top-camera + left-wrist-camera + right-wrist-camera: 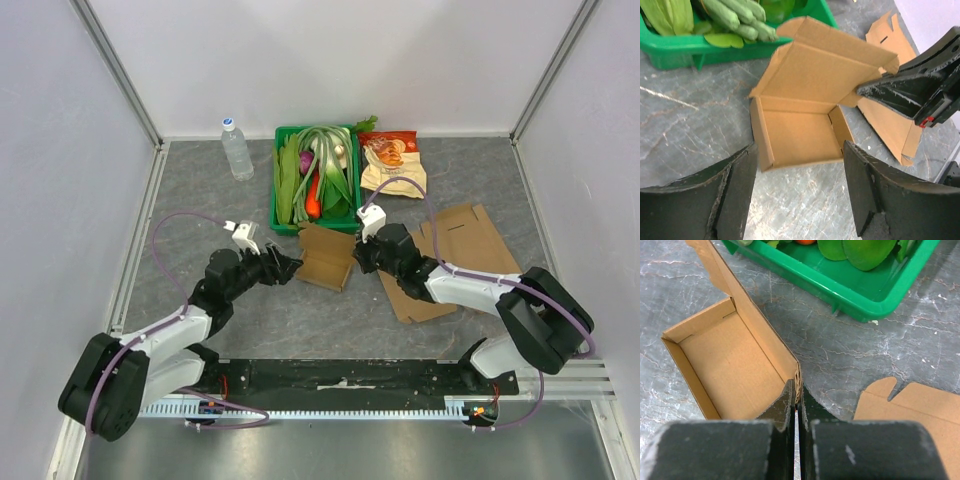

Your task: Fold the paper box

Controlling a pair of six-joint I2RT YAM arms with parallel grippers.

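The paper box's lid flap is pinched by the right pincer (796, 390)

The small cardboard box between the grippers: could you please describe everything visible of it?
The small cardboard box is brown corrugated card, partly folded: an open tray with upright walls and its lid flap standing open towards the green crate. It rests on the grey table. The right gripper pinches the lid flap's end; the open left gripper flanks its near end.
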